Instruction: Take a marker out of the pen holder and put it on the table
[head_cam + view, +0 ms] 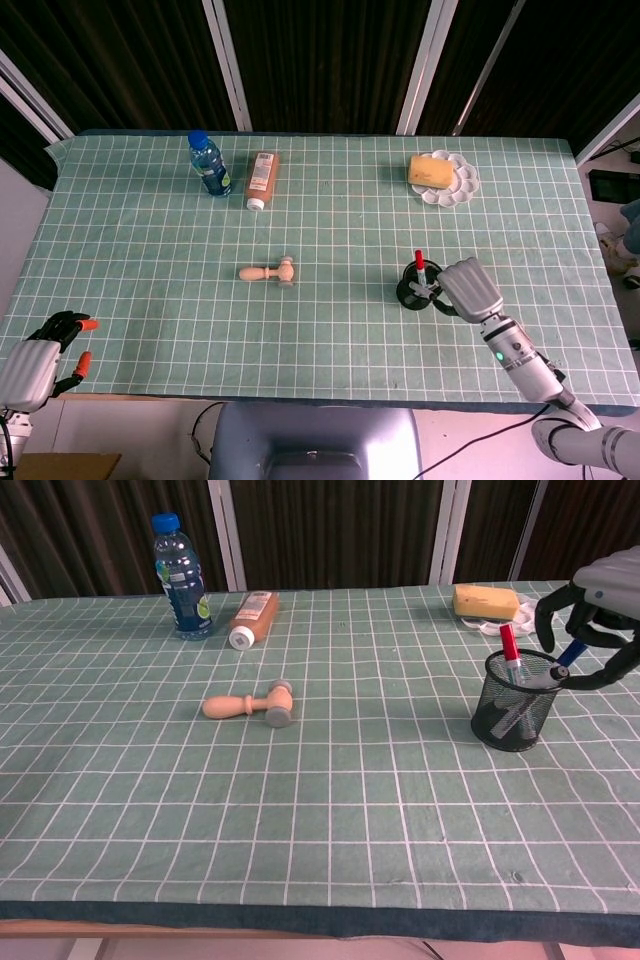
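A black mesh pen holder [517,712] [414,293] stands right of the table's middle. A red-capped marker [509,645] [420,262] and a blue-capped marker [566,657] stick out of it. My right hand [592,620] [470,287] hovers just right of the holder's rim, its fingers curled around the blue marker's tip; whether they touch it I cannot tell. My left hand [35,362] hangs off the table's front left corner, fingers curled, holding nothing.
A small wooden mallet [249,705] lies mid-table. At the back stand a blue-capped water bottle [180,577] and a lying brown bottle [252,617]. A yellow sponge [485,602] rests on a white palette dish [460,192] at the back right.
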Controlling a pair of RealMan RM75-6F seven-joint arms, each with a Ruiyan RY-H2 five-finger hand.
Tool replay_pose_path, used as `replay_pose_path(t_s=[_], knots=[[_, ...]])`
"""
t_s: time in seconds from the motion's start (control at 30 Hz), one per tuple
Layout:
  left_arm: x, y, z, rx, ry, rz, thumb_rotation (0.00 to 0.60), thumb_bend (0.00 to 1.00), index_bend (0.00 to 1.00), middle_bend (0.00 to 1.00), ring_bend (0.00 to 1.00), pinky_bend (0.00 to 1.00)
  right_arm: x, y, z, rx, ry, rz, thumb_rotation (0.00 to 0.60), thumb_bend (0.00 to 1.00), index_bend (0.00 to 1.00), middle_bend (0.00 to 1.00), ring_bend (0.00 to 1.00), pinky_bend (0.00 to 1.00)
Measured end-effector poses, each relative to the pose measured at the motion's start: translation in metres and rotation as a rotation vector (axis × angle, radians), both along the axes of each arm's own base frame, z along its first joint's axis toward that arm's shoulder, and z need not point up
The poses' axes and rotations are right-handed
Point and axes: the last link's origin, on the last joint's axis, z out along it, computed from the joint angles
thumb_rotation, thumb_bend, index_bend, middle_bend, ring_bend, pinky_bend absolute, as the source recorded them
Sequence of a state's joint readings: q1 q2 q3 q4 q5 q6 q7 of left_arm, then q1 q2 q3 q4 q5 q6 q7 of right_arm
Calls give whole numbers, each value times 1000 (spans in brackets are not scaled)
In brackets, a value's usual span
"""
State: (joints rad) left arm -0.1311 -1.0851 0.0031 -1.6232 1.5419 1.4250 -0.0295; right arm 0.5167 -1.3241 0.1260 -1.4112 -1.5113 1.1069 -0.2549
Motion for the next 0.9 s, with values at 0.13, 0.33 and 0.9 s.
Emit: replay_pose_path(t_s=[0.13, 0.33, 0.9], knots=[[0, 0, 0, 1, -1, 1, 600, 479, 304, 218, 155, 406, 1, -1, -5, 11, -1, 3, 600, 358, 654, 1000, 1000, 999], [0, 0, 0, -1, -4, 0, 600, 479, 305, 218, 155, 406, 3, -2, -10, 16, -7, 11, 600, 377, 664, 1000, 1000, 999], [0, 0, 0, 0, -4, 7, 600, 479, 304, 218, 157, 406, -7, -3, -2, -10, 9, -31, 600, 451, 670, 1000, 1000, 1000]])
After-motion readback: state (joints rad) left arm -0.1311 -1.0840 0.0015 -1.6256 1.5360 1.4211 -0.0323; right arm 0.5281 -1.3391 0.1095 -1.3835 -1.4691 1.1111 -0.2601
